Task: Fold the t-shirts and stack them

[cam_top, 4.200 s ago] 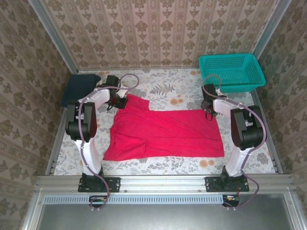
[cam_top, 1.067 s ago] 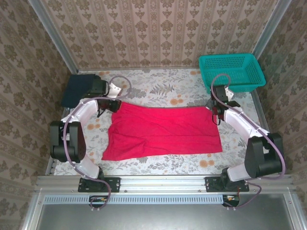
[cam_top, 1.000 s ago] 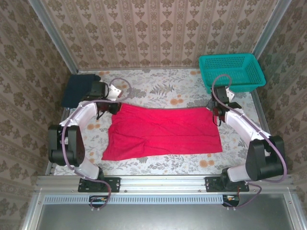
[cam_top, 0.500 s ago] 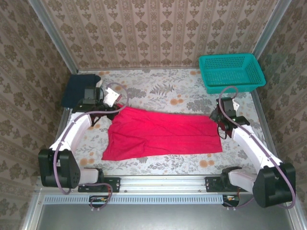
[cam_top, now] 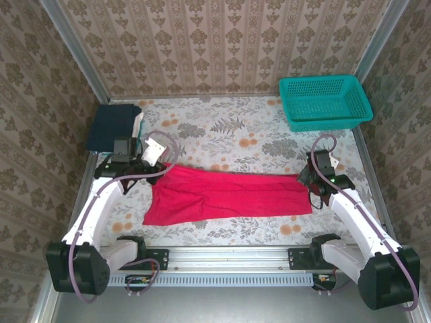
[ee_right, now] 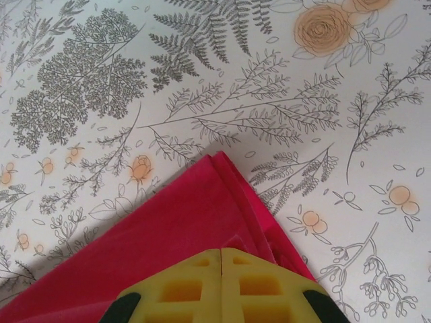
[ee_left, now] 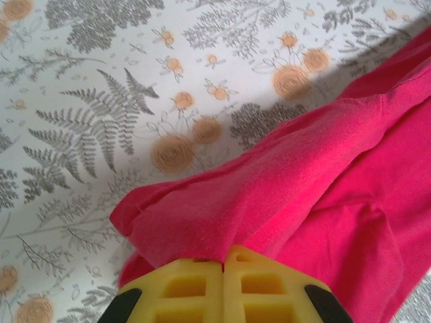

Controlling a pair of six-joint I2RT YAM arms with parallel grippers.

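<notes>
Red t-shirt [cam_top: 229,194] is pinched at its far corners by clenched left fingers [ee_left: 182,293] and right fingers [ee_right: 256,288], in the middle of the surface [cam_top: 236,128]. A lengthwise fold seems in hand; next, the held edge must be laid evenly on the near hem and released.

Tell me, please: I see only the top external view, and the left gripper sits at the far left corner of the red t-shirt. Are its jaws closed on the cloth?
Observer: Yes. In the left wrist view the left gripper is shut on a bunched fold of the red t-shirt.
Operator: And the right side?
Observer: In the right wrist view the right gripper is shut on the corner of the cloth, where layered edges lie one over another above the flowered table cover.
</notes>
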